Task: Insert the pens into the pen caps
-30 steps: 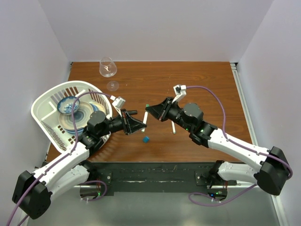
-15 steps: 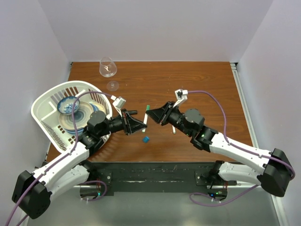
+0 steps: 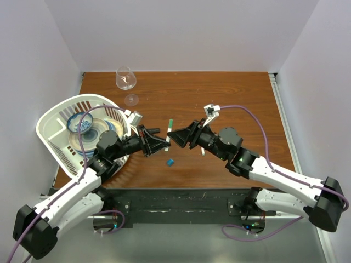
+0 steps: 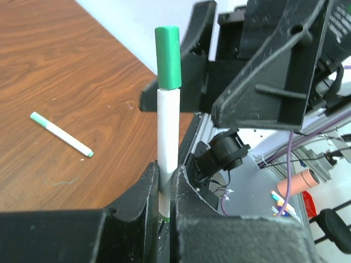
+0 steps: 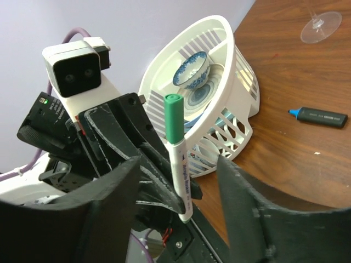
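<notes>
A white pen (image 4: pixel 167 126) stands upright in my left gripper (image 4: pixel 166 175), which is shut on its lower barrel. A green pen cap (image 4: pixel 168 57) sits on the pen's top end. In the top view the pen (image 3: pixel 169 136) hangs above mid-table between the two grippers. My right gripper (image 5: pixel 175 181) is open, with its fingers (image 5: pixel 258 203) wide on either side of the pen and off it. Another white pen (image 4: pixel 61 134) with a green end lies on the table, partly under the right arm (image 3: pixel 202 149). A blue pen cap (image 3: pixel 170 162) lies below the grippers.
A white basket (image 3: pixel 49 118) with a bowl (image 3: pixel 80 123) and plates stands at the left. A wine glass (image 3: pixel 125 78) stands at the back. A dark marker (image 5: pixel 318 116) with a blue end lies on the wood near the basket.
My right gripper's jaws have opened wide and let go of the green cap, which stays on the pen. The left gripper keeps its hold on the pen.
</notes>
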Robot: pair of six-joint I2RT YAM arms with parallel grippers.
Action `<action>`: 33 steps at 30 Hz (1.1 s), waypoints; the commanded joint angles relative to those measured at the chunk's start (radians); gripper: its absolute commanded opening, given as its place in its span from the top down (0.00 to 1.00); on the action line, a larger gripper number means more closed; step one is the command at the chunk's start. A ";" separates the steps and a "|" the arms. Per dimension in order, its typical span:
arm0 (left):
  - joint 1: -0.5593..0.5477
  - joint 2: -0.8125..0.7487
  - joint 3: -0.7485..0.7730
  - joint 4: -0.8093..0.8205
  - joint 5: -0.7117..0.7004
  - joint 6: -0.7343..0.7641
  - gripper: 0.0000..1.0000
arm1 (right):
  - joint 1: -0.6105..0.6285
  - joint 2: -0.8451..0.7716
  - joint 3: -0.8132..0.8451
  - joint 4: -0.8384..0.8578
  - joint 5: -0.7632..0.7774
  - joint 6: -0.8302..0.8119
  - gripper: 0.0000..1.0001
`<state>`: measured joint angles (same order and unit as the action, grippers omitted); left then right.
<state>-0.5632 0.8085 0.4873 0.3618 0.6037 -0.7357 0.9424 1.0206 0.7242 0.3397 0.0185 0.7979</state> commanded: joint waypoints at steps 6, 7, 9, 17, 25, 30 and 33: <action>0.005 -0.037 -0.047 0.114 0.099 0.022 1.00 | 0.004 -0.007 0.165 -0.085 -0.015 -0.100 0.35; 0.005 -0.040 -0.049 0.118 0.102 0.022 1.00 | 0.004 0.001 0.176 -0.090 -0.015 -0.103 0.35; 0.005 -0.045 -0.058 0.124 0.114 0.021 1.00 | 0.004 0.010 0.193 -0.097 -0.015 -0.109 0.36; 0.005 -0.063 -0.067 0.134 0.136 0.021 1.00 | 0.003 0.035 0.210 -0.113 -0.035 -0.124 0.48; 0.005 -0.055 -0.067 0.144 0.137 0.018 1.00 | 0.004 0.030 0.198 -0.117 -0.049 -0.123 0.63; 0.005 -0.042 -0.056 0.160 0.139 0.012 1.00 | 0.004 0.035 0.181 -0.113 -0.087 -0.111 0.69; 0.005 -0.034 -0.046 0.158 0.139 0.015 1.00 | 0.004 0.029 0.166 -0.114 -0.095 -0.108 0.85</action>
<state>-0.5632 0.7662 0.4271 0.4641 0.7334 -0.7372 0.9424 1.0603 0.8963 0.2070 -0.0433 0.6910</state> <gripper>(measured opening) 0.090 0.261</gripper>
